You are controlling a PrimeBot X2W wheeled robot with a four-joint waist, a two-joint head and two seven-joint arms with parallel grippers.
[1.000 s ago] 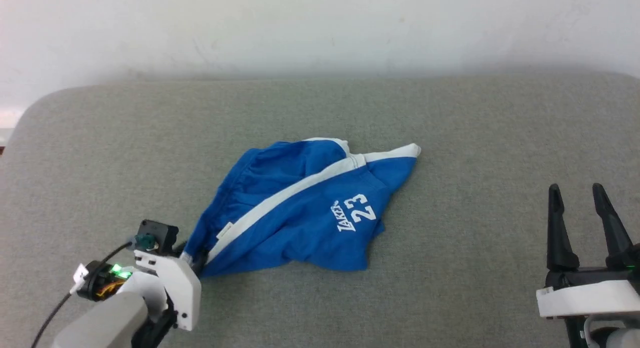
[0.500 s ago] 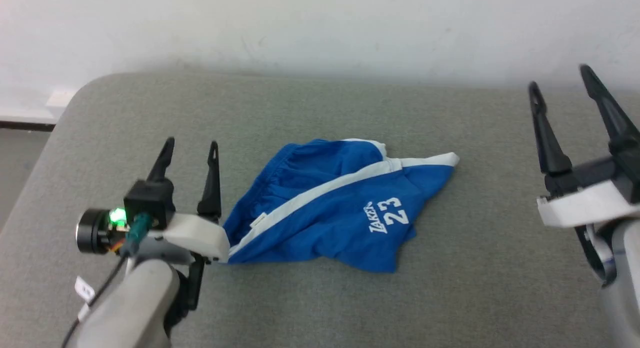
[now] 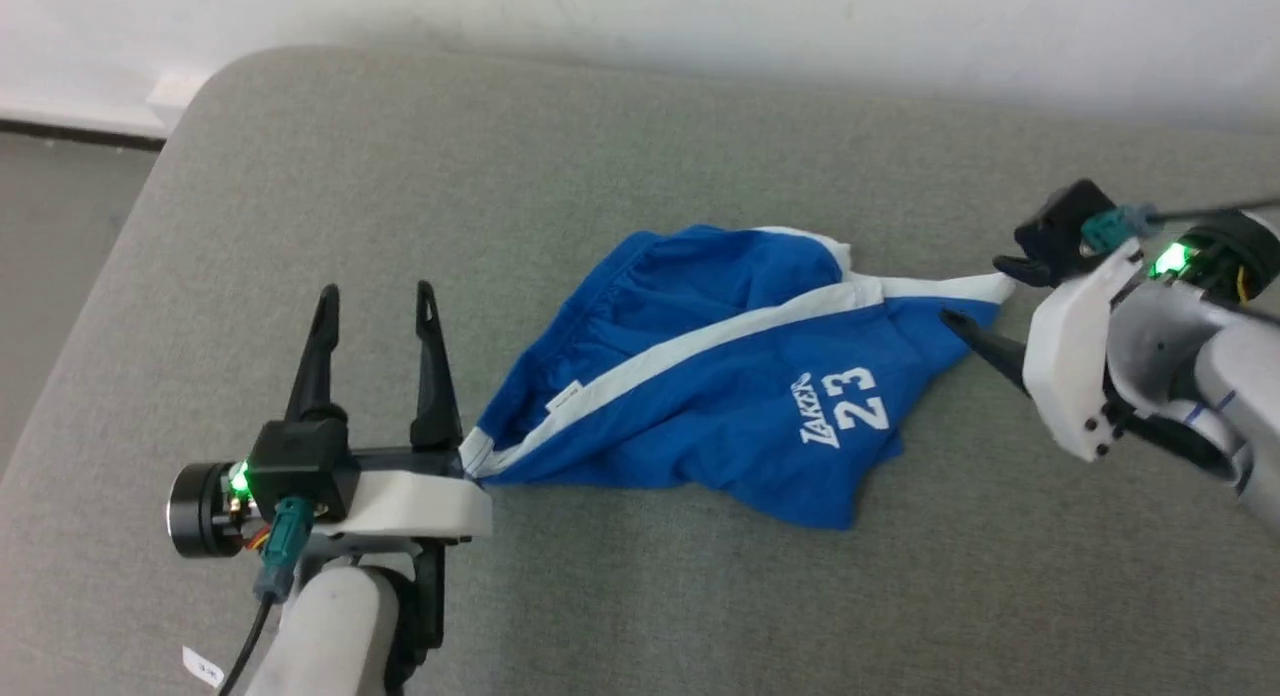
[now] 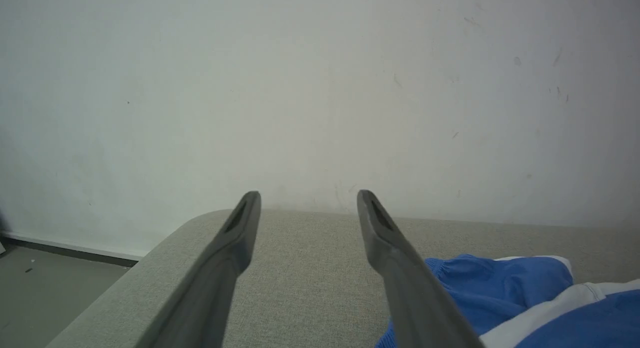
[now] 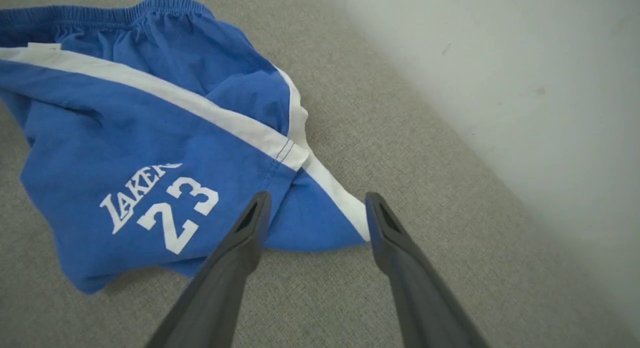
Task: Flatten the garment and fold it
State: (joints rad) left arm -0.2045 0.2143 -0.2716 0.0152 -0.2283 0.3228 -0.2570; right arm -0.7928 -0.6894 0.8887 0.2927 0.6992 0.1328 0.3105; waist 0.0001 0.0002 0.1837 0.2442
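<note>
The garment [image 3: 720,376], blue shorts with a white side stripe and white "Lakers 23" print, lies crumpled on the grey padded surface [image 3: 640,596]. My left gripper [image 3: 376,306] is open just left of the waistband corner, with its fingers pointing away from me and nothing between them. The left wrist view shows that gripper [image 4: 307,195] open, with the garment [image 4: 500,288] at the lower right. My right gripper [image 3: 975,291] is open and points left at the garment's white-striped right corner. In the right wrist view that corner of the garment [image 5: 150,138] lies between the spread fingers of the gripper [image 5: 317,198].
The grey surface ends in a rounded corner at the far left, with the floor [image 3: 50,236] beyond it. A white wall [image 3: 700,16] runs close behind the surface's far edge. Bare grey fabric lies in front of the garment.
My left gripper has let go of the waistband corner, opened and turned its fingers up. The right gripper came across to the garment's right corner. The head camera has shifted.
</note>
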